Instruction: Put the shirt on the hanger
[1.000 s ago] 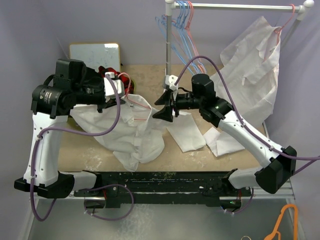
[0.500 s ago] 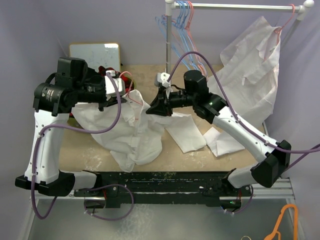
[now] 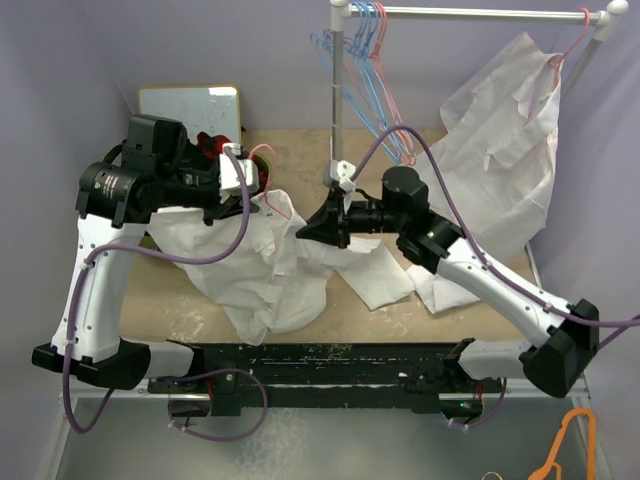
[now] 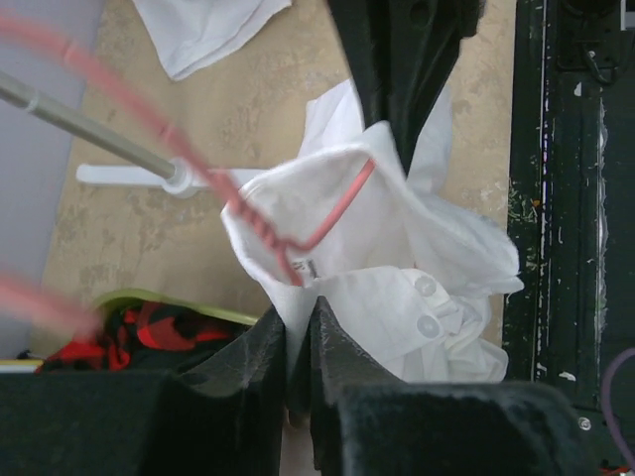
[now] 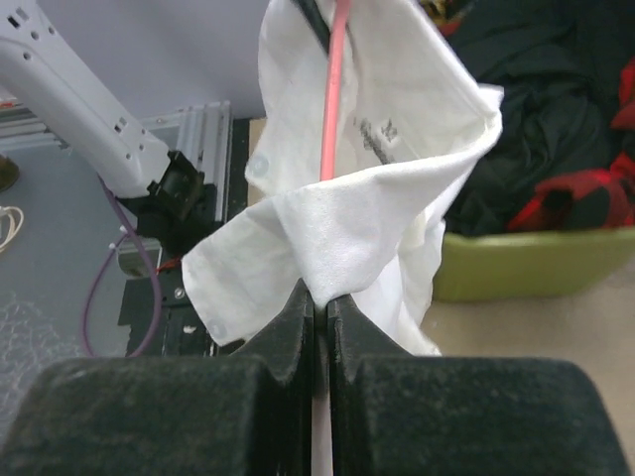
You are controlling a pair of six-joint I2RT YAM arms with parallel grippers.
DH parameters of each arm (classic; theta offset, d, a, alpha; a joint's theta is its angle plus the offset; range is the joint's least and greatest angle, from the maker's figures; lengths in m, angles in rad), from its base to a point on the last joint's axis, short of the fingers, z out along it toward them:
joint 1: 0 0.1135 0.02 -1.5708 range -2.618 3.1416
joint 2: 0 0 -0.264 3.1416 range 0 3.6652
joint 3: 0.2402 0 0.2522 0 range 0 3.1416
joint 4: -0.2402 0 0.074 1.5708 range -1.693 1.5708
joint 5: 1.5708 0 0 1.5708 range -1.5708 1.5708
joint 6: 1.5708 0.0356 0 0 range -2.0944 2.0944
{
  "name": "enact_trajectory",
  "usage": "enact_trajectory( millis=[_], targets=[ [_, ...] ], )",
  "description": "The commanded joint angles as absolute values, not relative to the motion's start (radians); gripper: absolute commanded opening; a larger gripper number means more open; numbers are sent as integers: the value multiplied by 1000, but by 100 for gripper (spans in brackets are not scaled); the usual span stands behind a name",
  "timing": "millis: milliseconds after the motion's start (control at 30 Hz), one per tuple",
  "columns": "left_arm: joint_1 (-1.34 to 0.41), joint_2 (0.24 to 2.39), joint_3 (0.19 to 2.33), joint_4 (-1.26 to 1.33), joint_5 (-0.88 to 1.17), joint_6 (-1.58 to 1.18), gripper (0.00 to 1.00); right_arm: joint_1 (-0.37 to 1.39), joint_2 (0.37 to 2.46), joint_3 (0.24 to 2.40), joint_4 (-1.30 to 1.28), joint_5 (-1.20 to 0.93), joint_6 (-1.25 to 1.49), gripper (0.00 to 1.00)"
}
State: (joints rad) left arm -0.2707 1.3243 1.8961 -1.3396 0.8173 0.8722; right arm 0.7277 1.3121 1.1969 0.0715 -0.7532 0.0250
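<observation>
above the tabletop (image 3: 295, 150) | shirt (image 3: 265, 275) — white, crumpled | hanger (image 4: 344, 208) pink-red, under a fold

The white shirt (image 3: 265, 275) hangs bunched over the table (image 3: 292, 150) between the left end effector (image 3: 250, 195) and the right end effector (image 3: 306, 228).

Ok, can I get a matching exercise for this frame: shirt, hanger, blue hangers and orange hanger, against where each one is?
Things:
1. shirt
2. hanger
3. blue hangers
4. orange hanger

Places:
A. hooked on the rail
B. tucked into the shirt's folds
C. alone in the near right corner of the top view
D. pinched by the left gripper and the right gripper

Pairs: 1-D, 2-B, 3-A, 4-C
</observation>
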Motion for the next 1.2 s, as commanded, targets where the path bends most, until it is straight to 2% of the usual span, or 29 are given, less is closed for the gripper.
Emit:
enact_trajectory(
  millis=[0, 33, 100, 200, 267, 300, 500, 767, 900, 1033, 1167],
  targets=[
    [-254, 1316, 1901, -1314, 771, 867, 25, 716, 1189, 1058, 160, -650, 179, 0],
    [-254, 1313, 1899, -1325, 772, 870, 38, 717, 1170, 1038, 155, -631, 193, 0],
    [-255, 1303, 1883, -1333, 752, 873, 54, 716, 1126, 999, 148, -609, 223, 0],
    [-254, 1291, 1846, -1329, 692, 877, 58, 717, 1060, 937, 129, -574, 256, 0],
    [-255, 1285, 1832, -1327, 682, 874, 94, 717, 1019, 907, 113, -558, 280, 0],
    [-253, 1283, 1831, -1327, 691, 868, 100, 717, 998, 892, 106, -548, 288, 0],
    [-253, 1294, 1897, -1288, 751, 762, 100, 717, 886, 779, 93, -497, 413, 0],
    [-257, 1333, 2010, -1076, 442, 489, 100, 716, 669, 578, 60, -442, 661, 0],
    [-257, 1337, 2036, -981, 265, 396, 100, 716, 551, 598, -68, -294, 710, 0],
    [-257, 1320, 1995, -890, 83, 178, 100, 717, 406, 624, -148, -36, 775, 0],
    [-257, 1298, 1958, -857, -34, 99, 100, 716, 488, 721, -403, 114, 790, 0]
  ],
)
